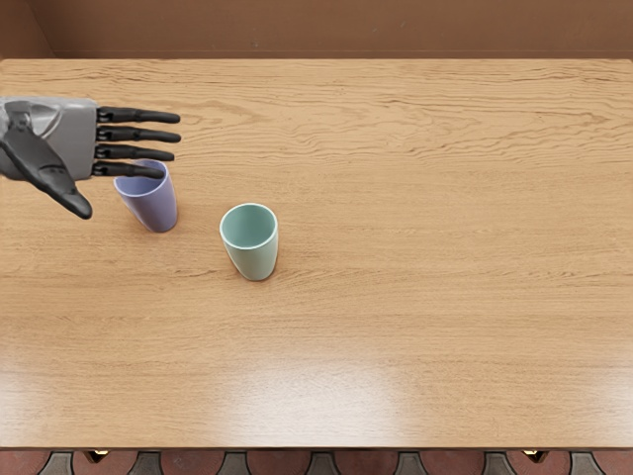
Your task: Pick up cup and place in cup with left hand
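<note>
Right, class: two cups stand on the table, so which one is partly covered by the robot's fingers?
The purple cup: fingers of the left hand cross its rim. The green cup's rim shows whole.

1. From my remote feed, I see a simulated room; I can't tell whether it's home or workplace.
2. I see a wood-grain tabletop (445, 317).
3. A plain brown surface (346, 32) lies beyond it.
4. Reddish, grey-patterned flooring (193, 463) shows below.
</note>
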